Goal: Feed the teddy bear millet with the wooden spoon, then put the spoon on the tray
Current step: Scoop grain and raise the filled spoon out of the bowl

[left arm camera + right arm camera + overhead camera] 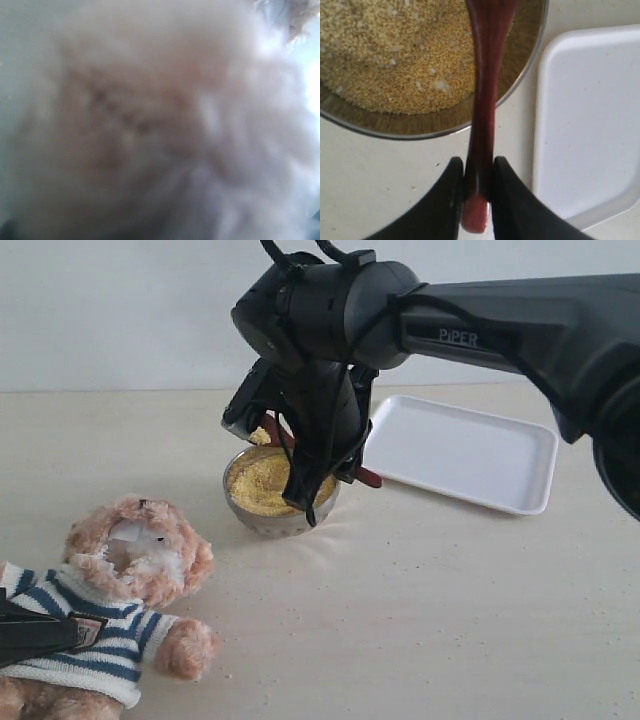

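Observe right gripper (477, 170) clamped on spoon (485, 75) handle, spoon over millet (395, 55) in bowl (420, 129). Cannot tell left gripper (60, 632) state, against bear (135, 560).

My left wrist view is only blurred pale fur of the teddy bear (150, 125), too close to focus. In the exterior view a dark sliver of my left arm (35, 635) lies at 8 o'clock from the bear's head, cut off by the edge. I cannot tell how my left jaws stand. The bear's legs are cut off too, and its face is washed out. My right arm (330, 330) hides the 12 o'clock side of the metal bowl (270, 518) and most of the wooden spoon (372, 478). In the right wrist view the spoon's oval end runs out of frame.
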You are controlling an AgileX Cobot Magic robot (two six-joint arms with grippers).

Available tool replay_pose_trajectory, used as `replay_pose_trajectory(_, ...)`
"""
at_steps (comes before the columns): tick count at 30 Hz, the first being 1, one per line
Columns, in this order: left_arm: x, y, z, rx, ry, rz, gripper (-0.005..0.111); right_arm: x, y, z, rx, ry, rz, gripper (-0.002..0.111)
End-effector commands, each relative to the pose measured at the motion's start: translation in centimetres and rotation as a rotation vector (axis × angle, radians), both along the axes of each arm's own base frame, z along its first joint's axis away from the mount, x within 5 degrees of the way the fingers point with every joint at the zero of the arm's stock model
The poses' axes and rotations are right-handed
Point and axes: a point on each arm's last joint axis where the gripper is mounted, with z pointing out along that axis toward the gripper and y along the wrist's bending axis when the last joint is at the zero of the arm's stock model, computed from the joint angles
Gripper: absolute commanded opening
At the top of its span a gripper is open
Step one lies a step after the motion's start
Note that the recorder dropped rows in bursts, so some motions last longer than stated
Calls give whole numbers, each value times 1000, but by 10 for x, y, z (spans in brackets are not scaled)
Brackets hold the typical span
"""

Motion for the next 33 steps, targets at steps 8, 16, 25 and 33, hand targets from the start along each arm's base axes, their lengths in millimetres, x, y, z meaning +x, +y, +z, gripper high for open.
replay_pose_trajectory(8, -1, -1, 2, -20, -13, 2, 6, 18, -24, 9, 29, -13, -94, 1)
replay_pose_trajectory(16, -1, -1, 2, -20, -13, 2, 6, 10, -23, -5, 55, 73, -113, 1)
replay_pose_trajectory(25, -1, -1, 2, -20, -13, 2, 6, 0, -34, -5, 12, 83, -107, 1)
replay_pose_trajectory(33, -1, -1, 2, -20, -13, 2, 6, -7, -33, 17, 83, 88, -92, 1)
